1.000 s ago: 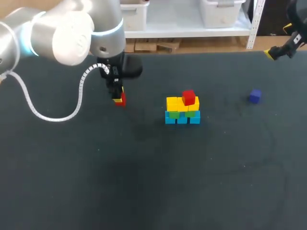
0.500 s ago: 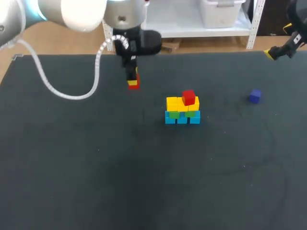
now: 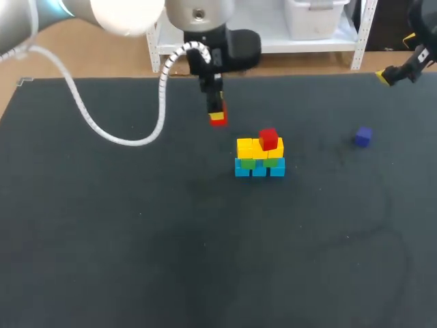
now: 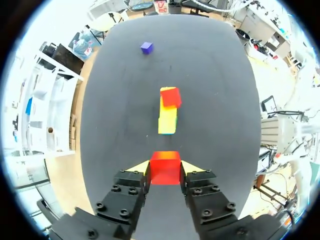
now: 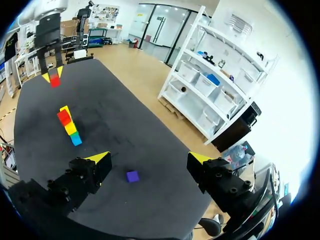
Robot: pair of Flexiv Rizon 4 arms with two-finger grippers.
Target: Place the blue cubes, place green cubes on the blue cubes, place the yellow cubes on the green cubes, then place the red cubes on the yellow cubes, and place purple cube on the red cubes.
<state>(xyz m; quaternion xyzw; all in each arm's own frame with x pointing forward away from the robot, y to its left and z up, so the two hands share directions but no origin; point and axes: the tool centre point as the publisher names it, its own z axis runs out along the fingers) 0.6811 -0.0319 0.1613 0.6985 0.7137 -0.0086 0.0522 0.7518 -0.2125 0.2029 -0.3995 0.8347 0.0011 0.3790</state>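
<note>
Head view: the left hand hangs over the desk, behind and left of the stack, clamped from two sides on the held red cube; the stack shows blue cubes at the base, green cubes, yellow cubes, and the stacked red cube on top; the purple cube lies alone, well to its right; the right hand, fingers spread wide and empty, hangs by the desk's far right corner.

The left arm's tool grips a small red cube just behind and left of a stack of blue, green and yellow cubes on the dark surface. A second red cube tops the stack. A purple cube lies well to its right. The right arm's tool hangs at the far right edge.
</note>
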